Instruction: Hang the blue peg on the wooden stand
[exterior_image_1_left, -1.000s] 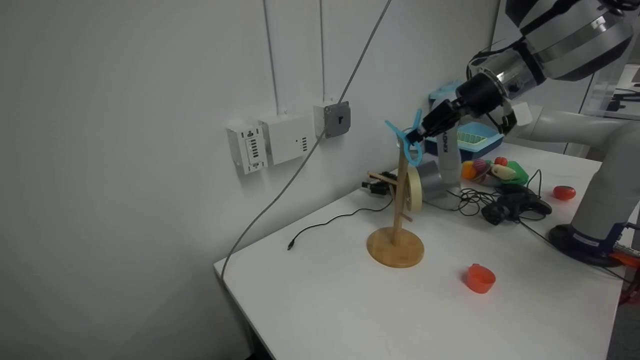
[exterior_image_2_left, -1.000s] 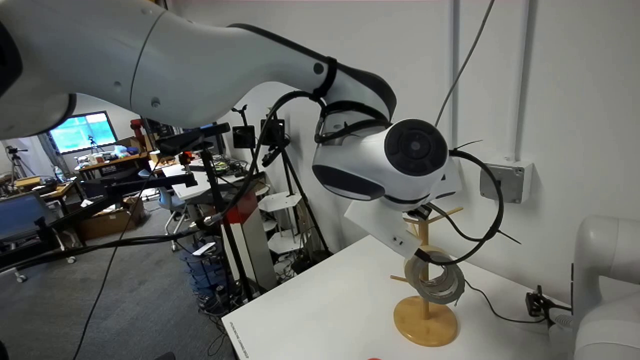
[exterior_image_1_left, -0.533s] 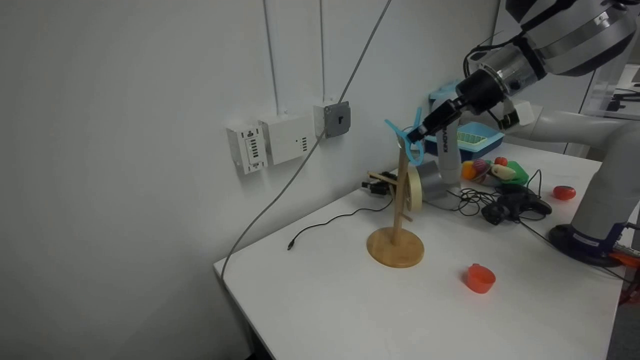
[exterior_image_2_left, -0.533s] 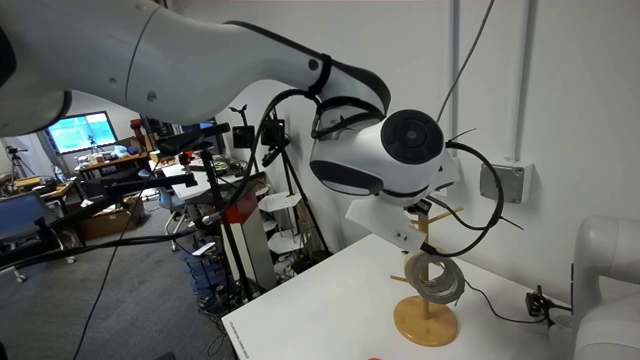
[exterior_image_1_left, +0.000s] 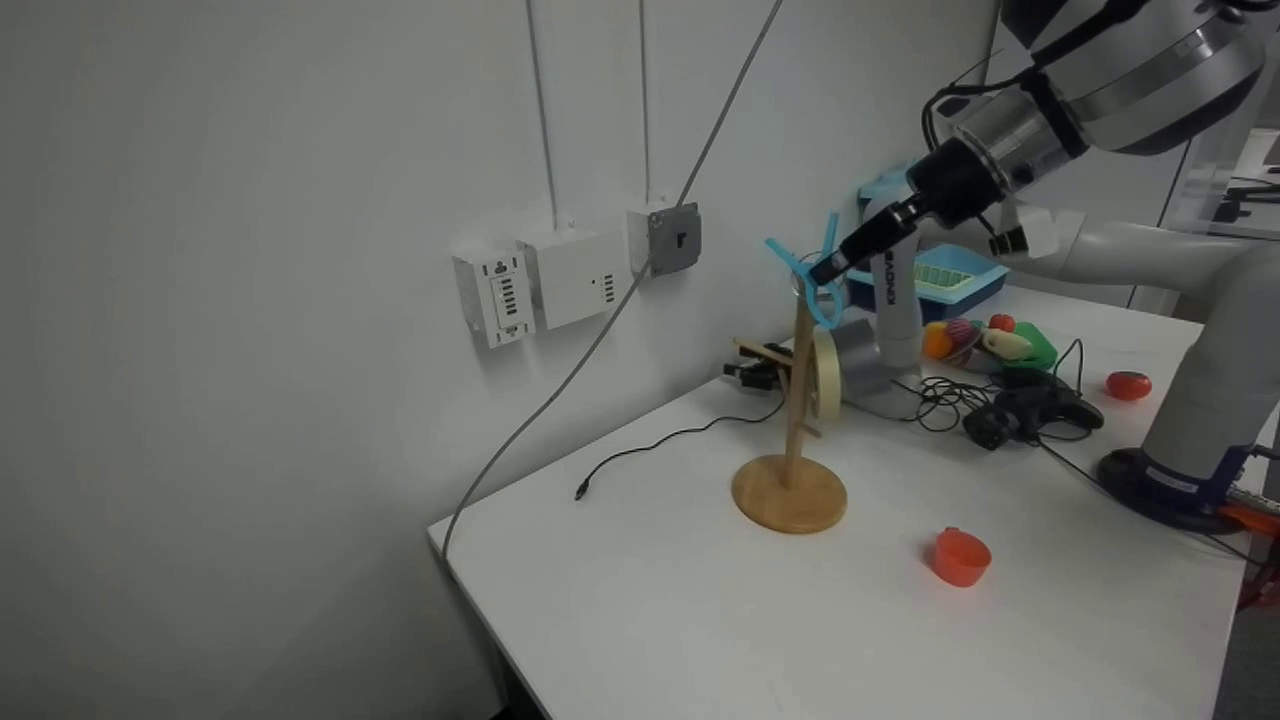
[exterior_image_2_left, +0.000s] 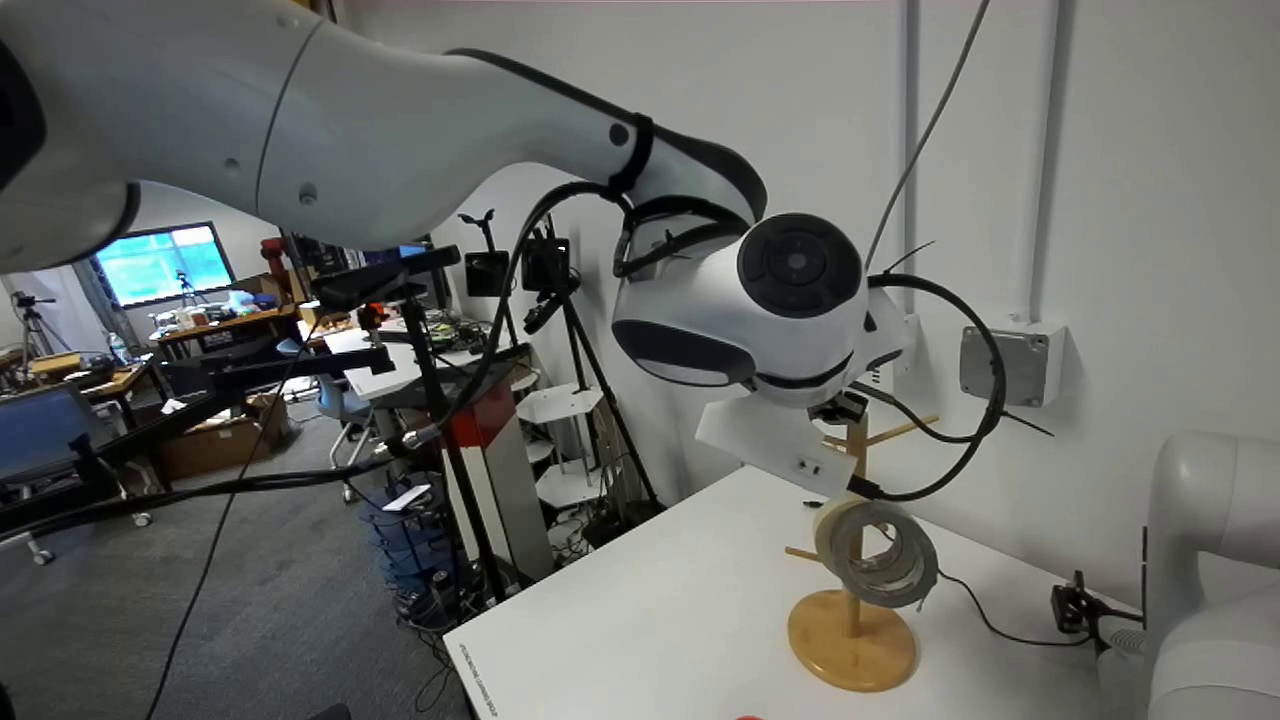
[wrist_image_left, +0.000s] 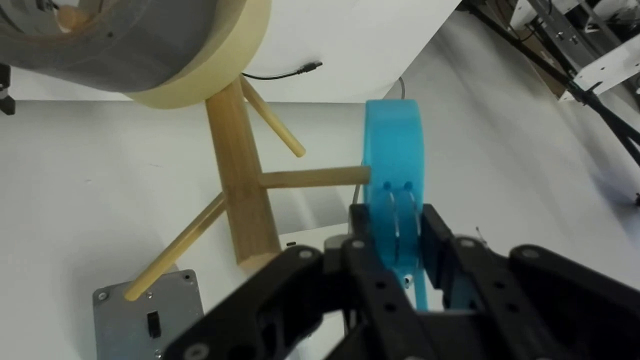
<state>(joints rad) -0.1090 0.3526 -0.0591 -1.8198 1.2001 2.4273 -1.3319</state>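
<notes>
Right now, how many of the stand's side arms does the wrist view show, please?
3: lower-left arm, middle arm pointing toward the blue peg, upper arm; tape may hide others.

in an exterior view, the gripper (exterior_image_1_left: 820, 272) and the blue peg (exterior_image_1_left: 807, 279) had edged left in the frame, and the wooden stand (exterior_image_1_left: 797, 400) had shifted slightly left. in an exterior view, the arm's wrist (exterior_image_2_left: 730, 310) had moved toward the upper left of the frame, while the top of the wooden stand and the tape rolls (exterior_image_2_left: 917, 565) had shifted slightly right.
</notes>
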